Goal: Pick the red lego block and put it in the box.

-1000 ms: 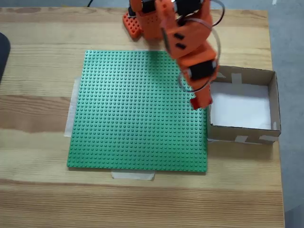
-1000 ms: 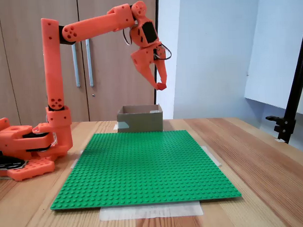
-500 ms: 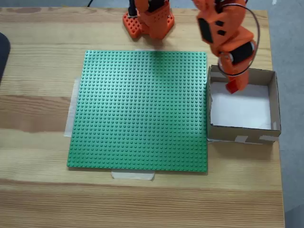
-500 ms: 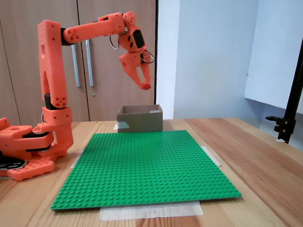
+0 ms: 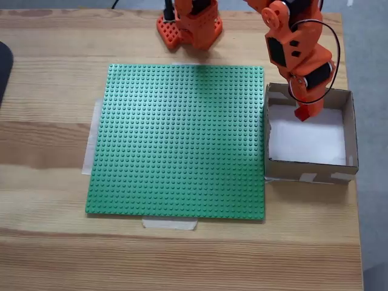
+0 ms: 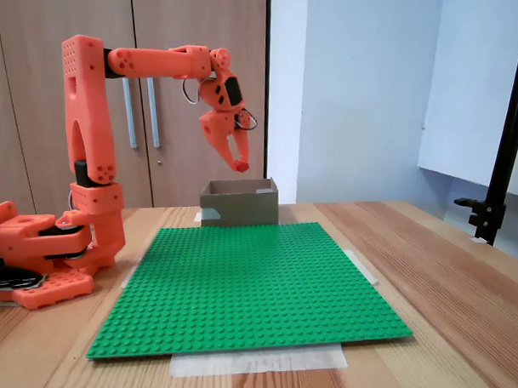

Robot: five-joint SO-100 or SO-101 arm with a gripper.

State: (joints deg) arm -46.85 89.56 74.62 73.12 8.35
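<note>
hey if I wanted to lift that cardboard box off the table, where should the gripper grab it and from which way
Probably from straight above, pinching one thin upright wall of the box: it is open-topped with low walls. The wall facing the green plate looks poorest, since the plate sits close against it. Right now the gripper hangs above the box, jaws shut on the red lego block.

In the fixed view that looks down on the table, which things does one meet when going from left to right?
Pale tape at the plate's left edge → green plate → box, with the gripper holding the red lego block above its white bottom.
</note>
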